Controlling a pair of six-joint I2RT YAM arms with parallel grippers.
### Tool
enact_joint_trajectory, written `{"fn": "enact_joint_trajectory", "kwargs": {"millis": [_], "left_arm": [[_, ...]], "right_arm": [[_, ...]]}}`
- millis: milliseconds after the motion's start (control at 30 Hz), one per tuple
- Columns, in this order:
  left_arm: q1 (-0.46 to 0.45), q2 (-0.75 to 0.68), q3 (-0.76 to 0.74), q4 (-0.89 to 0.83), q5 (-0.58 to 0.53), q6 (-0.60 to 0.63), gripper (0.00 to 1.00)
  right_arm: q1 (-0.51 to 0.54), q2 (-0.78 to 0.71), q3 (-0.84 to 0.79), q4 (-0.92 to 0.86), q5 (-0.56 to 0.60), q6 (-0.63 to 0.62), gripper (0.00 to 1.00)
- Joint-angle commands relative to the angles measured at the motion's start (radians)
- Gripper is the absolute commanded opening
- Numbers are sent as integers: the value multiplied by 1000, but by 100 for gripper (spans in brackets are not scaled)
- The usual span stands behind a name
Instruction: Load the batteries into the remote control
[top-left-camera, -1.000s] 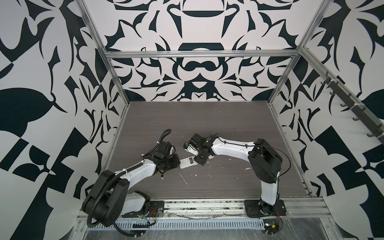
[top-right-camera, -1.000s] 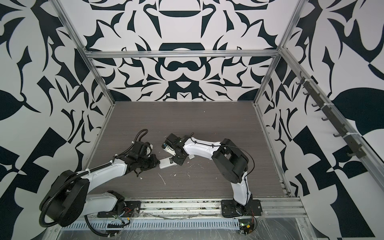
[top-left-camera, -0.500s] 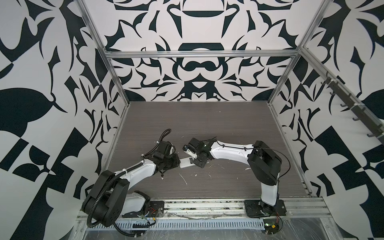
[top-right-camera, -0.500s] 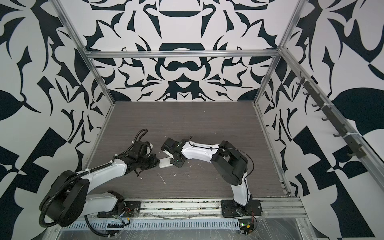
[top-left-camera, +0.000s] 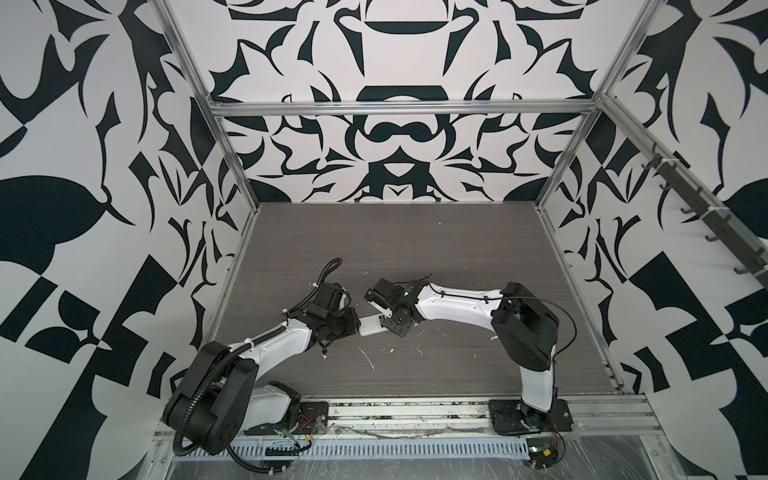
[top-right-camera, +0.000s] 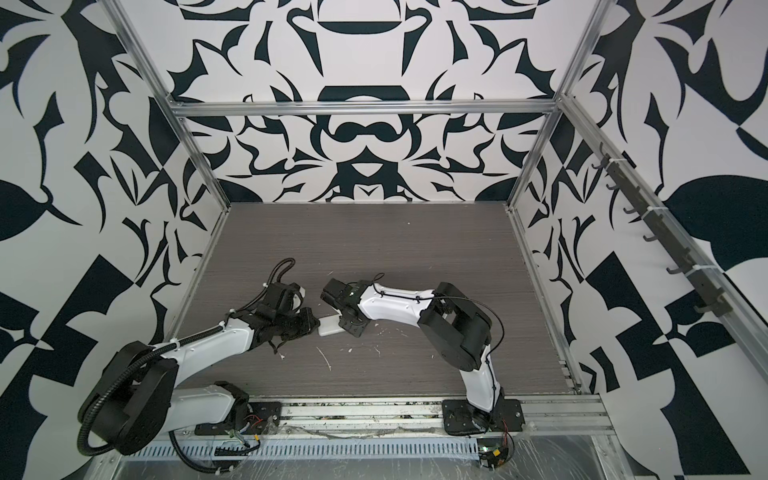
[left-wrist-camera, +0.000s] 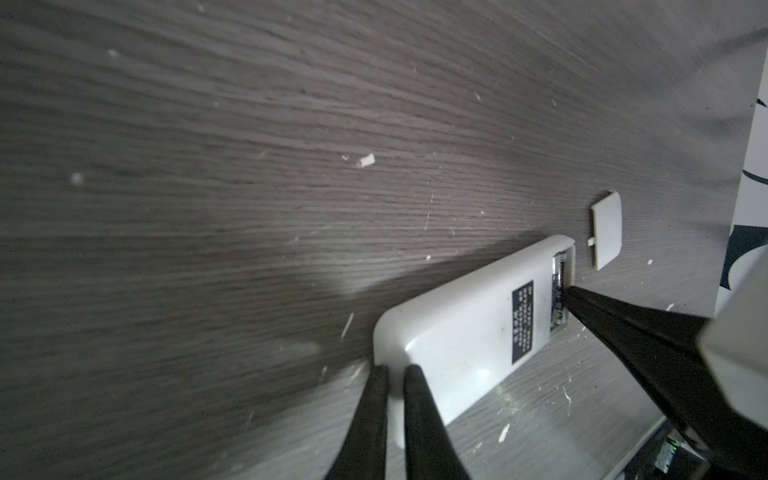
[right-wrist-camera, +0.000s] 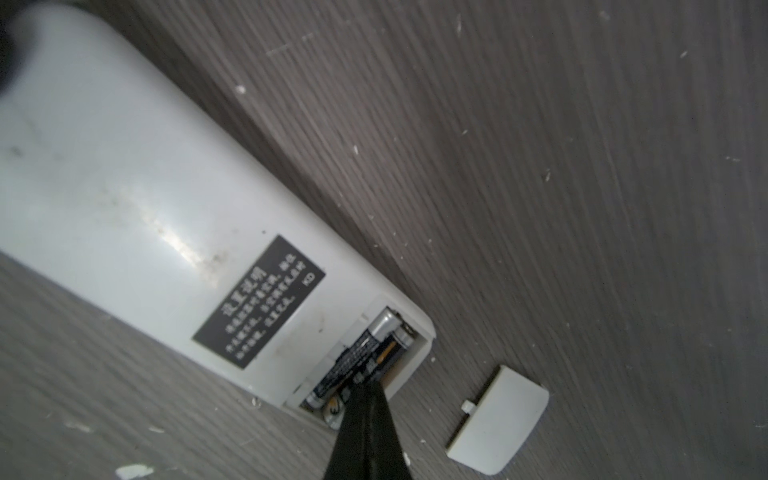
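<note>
Starting nearest, a metal rail (top-left-camera: 415, 417) runs along the near edge, and just past it white scraps (top-left-camera: 368, 359) lie scattered on the grey wood-grain table (top-left-camera: 415, 249). Further back, mid-table and a bit left of centre, the remote control (top-left-camera: 371, 329) lies flat with its white back up. Its long axis runs left to right, and both top views show it between the two grippers. The left gripper (left-wrist-camera: 395, 372) sits at the remote's left end with its fingers nearly together and only a slim gap between them. The tips rest against that end's corner and its white shows between them; can't tell if they pinch the rim. The right gripper (right-wrist-camera: 365, 388) reaches in from the right over the remote's right end, its fingers fully together into one point. That tip is down on the batteries (right-wrist-camera: 374, 345). Both batteries lie side by side in the open compartment (right-wrist-camera: 415, 353) at the right end; they are dark with pale print, and one metal cap is showing. A black label (right-wrist-camera: 259, 301) with white print sits on the remote's back, just left of the compartment. A loose white cover plate (right-wrist-camera: 498, 419) lies flat on the table just off the open end, apart from the remote, its small tab facing the remote. It can't be made out in the top views. Farthest is the black-and-white patterned back wall (top-left-camera: 395, 137).
</note>
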Motion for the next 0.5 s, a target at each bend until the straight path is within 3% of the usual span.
{"fn": "enact_joint_trajectory", "kwargs": {"millis": [0,267,467], "left_arm": [[-7,4,-24,-31,-6,4,13],[-7,0,-24,-34,-6,3,13],[-7,0,-14,-49,-15,4,14]], "right_arm": [[20,56,-33,-31,-38,55,0],[58,51,5,-67,76,76,0],[58,-31,12,-56,37,96,0]]}}
